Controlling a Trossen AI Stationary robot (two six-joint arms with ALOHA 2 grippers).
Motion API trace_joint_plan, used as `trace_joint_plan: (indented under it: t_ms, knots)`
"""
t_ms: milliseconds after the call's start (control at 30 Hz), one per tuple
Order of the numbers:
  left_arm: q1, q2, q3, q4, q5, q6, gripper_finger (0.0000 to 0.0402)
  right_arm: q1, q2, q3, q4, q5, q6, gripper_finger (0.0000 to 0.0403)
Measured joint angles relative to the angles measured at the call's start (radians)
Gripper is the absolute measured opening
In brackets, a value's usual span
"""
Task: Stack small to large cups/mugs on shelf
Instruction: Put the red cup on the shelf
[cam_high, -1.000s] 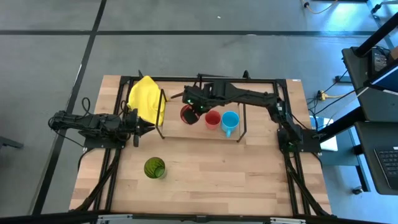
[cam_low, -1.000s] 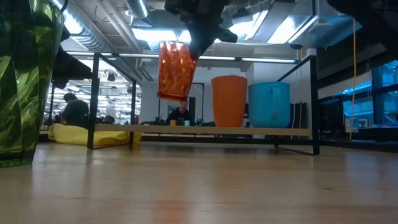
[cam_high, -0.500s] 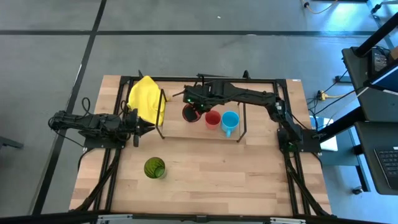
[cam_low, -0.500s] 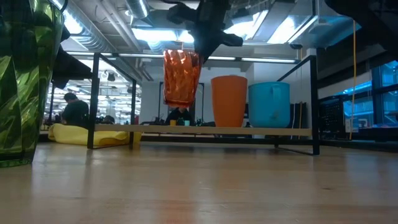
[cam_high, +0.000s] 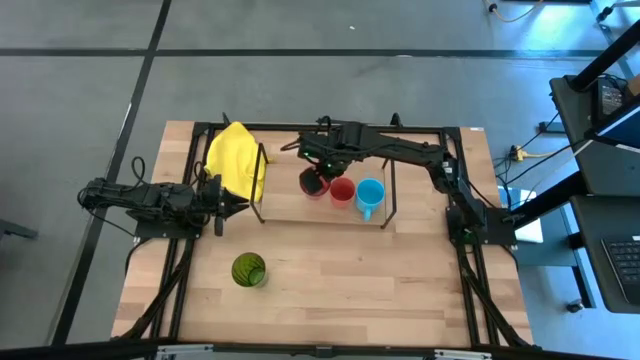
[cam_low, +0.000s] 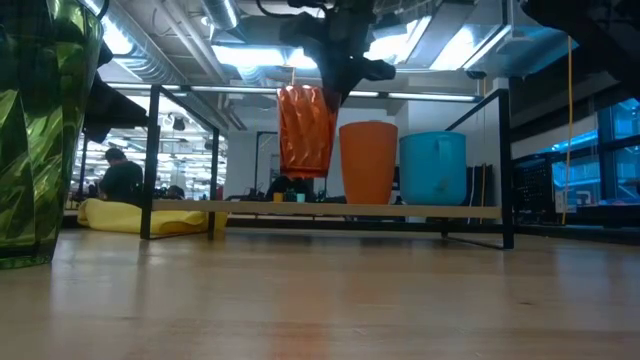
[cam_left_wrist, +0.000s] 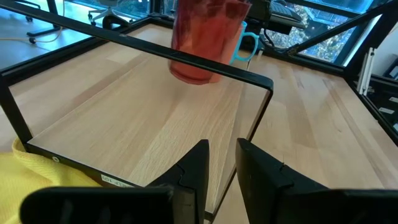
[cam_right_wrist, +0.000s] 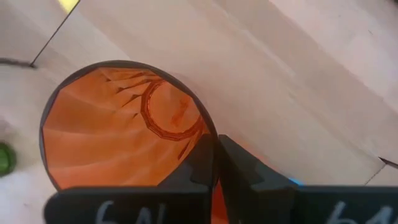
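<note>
One green tumbler (cam_high: 248, 270) lower left on the worktop (cam_high: 350, 290). Left gripper (cam_high: 232, 202) mid-left, slightly parted, empty. On the shelf (cam_high: 280, 205), centre frame: one red cup (cam_high: 342, 190), one blue mug (cam_high: 369, 194). Right gripper (cam_high: 318, 172) pinched on one orange tumbler (cam_high: 314, 184), raised above the shelf beside the red cup.

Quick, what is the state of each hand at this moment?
Left hand: open, holding nothing, beside the yellow cloth.
Right hand: closed on the rim of the orange-red tumbler, held above the shelf.
</note>
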Motion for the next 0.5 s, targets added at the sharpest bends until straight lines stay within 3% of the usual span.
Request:
trace_joint_plan:
  t_ms: [500]
  knots:
    - [0.000,0.000,0.000,0.000,0.000,0.000,0.0075,-0.011,0.000,0.000,0.020,-0.036,-0.092,0.0017]
